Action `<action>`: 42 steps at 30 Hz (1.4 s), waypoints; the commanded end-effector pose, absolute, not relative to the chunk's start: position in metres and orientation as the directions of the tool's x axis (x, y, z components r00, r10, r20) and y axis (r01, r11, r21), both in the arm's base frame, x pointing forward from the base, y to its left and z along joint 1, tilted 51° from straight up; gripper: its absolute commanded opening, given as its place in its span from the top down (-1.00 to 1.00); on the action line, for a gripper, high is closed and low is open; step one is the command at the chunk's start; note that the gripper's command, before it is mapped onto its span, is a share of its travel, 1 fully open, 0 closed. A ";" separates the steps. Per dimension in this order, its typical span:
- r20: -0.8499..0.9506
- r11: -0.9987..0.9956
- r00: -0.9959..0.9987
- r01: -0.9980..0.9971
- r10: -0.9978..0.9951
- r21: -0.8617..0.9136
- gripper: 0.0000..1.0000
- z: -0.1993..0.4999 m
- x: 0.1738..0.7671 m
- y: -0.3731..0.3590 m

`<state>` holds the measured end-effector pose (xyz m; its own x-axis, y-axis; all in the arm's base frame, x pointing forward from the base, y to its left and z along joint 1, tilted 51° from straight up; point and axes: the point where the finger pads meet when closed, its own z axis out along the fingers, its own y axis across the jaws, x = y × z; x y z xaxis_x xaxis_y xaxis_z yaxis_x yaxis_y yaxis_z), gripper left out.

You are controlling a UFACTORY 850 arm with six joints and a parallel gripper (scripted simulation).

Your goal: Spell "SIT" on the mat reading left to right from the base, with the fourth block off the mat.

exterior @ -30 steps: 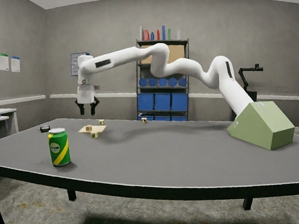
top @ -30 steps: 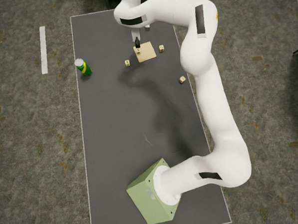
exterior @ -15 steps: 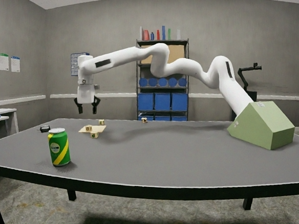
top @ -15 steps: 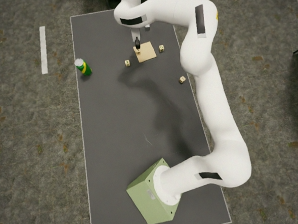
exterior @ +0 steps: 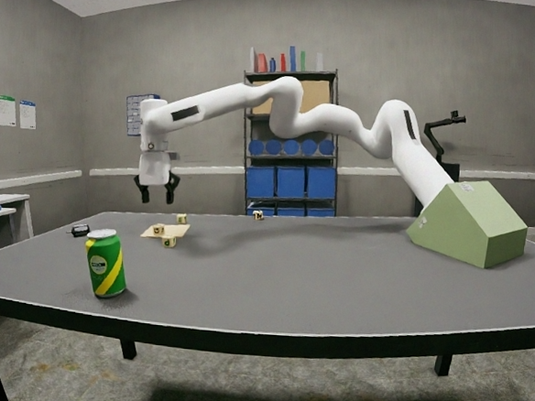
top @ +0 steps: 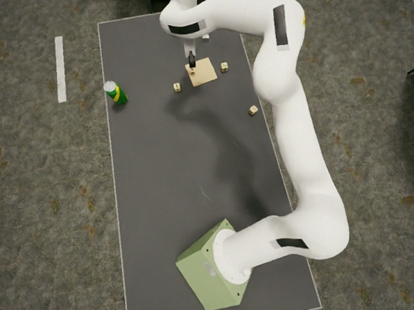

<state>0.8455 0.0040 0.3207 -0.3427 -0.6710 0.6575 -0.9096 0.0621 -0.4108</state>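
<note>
A small tan mat (top: 206,75) (exterior: 178,230) lies at the far end of the table. One letter block (top: 193,70) (exterior: 158,229) sits on the mat near its left corner. My gripper (top: 192,61) (exterior: 156,195) is open and empty, and hangs well above that block. A second block (top: 176,87) (exterior: 168,241) lies on the table just off the mat's near left side. A third block (top: 224,66) (exterior: 181,218) lies just off the mat on its far right side. A fourth block (top: 253,109) (exterior: 257,214) lies apart near the table's right edge. The letters are too small to read.
A green and yellow can (top: 116,92) (exterior: 105,263) stands near the table's left edge. The robot's green base housing (top: 207,275) (exterior: 470,222) sits at the near end. A small black object (exterior: 79,229) lies at the far table edge.
</note>
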 end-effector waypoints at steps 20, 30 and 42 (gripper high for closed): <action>0.312 0.418 -0.800 -0.550 -0.513 -0.724 -1.00 0.371 0.803 -0.051; 0.115 0.532 -0.915 -0.323 -0.387 -0.782 -1.00 0.388 0.776 -0.074; -0.135 0.624 -0.970 -0.021 -0.202 -0.781 -1.00 0.403 0.737 -0.100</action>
<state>0.7506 -0.0921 0.3970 -0.9652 -0.2587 -0.0378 -0.1315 0.6053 -0.7851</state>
